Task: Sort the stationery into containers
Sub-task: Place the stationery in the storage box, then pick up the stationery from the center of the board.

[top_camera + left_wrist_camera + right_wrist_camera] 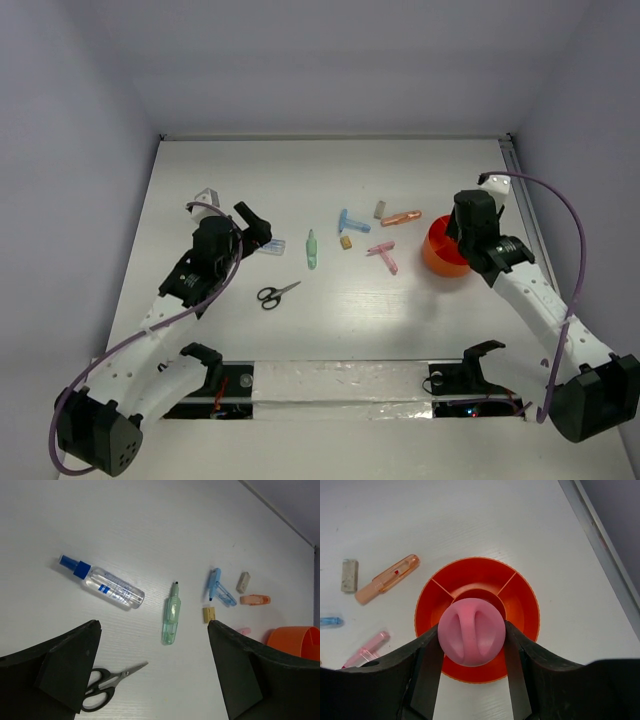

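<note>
My right tool (472,642) clamps the pink tube (472,625) over the orange bowl (526,606); I judge it light, rigid, slick; my left tool (152,625) stands apart.

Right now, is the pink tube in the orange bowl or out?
Not released: the right pincer is shut on the pink tube above the centre compartment of the orange bowl. Whether its end is inside: cannot tell.
</note>
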